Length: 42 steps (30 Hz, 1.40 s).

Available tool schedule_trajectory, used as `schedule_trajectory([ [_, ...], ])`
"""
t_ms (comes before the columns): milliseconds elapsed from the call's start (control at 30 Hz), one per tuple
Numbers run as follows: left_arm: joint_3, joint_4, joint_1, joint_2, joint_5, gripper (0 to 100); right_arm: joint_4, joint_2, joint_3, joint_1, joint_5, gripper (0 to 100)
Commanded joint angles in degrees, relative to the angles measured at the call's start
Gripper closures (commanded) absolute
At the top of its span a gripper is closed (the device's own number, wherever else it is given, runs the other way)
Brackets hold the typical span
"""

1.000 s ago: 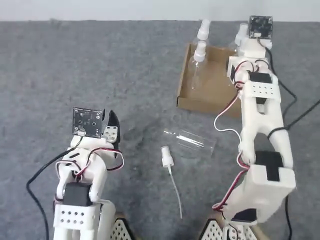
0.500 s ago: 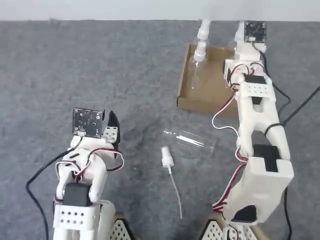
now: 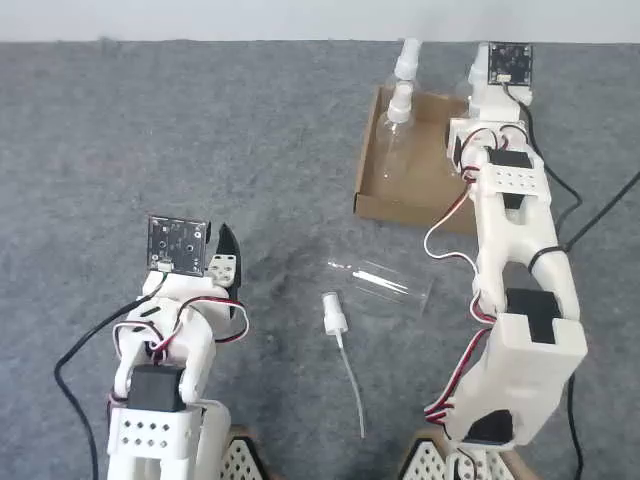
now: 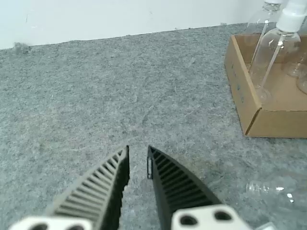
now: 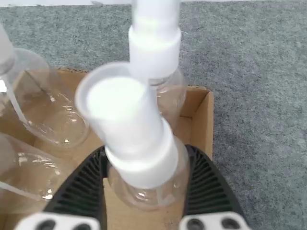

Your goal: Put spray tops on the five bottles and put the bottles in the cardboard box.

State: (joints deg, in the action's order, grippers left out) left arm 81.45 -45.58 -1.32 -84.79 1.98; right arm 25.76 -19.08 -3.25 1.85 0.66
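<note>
My right gripper (image 5: pixel 144 154) is shut on a clear bottle (image 5: pixel 144 184) with a white spray top (image 5: pixel 132 120), held upright over the far right corner of the cardboard box (image 3: pixel 420 182). Other capped bottles (image 3: pixel 398 112) stand in the box, and one (image 3: pixel 407 58) shows at its far edge. An uncapped clear bottle (image 3: pixel 385 285) lies on the carpet between the arms. Beside it lies a loose spray top (image 3: pixel 333 315) with its long tube. My left gripper (image 4: pixel 138 154) hovers low over bare carpet, slightly open and holding nothing.
Grey carpet (image 3: pixel 150 130) covers the table up to a white wall at the back. The right arm (image 3: pixel 512 200) stretches along the right side up to the box. In the left wrist view the box (image 4: pixel 249 103) sits far off, with the lying bottle (image 4: pixel 273 189) nearer.
The right arm has come down a little with the bottle, then held still. The left arm has barely shifted.
</note>
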Motion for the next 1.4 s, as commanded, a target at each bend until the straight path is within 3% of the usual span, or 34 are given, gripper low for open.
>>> schedule_trajectory([
  [0,-0.7,1.8,-0.3,0.7,-0.1,95,0.2,0.8,3.6,-1.6,-0.2,90.5],
  [167,-0.7,1.9,-0.4,0.7,-0.1,95,2.2,0.8,3.8,-2.8,-0.2,79.3],
  [600,-0.7,1.8,-0.5,0.7,-0.1,95,2.3,1.5,3.9,-2.9,-0.2,65.8],
  [933,-0.7,1.8,-0.5,0.7,-0.1,95,2.6,4.6,4.5,-2.9,-0.1,64.1],
  [1367,-0.7,1.9,-0.5,0.7,-0.1,95,25.5,24.0,4.5,-3.9,-0.1,64.4],
])
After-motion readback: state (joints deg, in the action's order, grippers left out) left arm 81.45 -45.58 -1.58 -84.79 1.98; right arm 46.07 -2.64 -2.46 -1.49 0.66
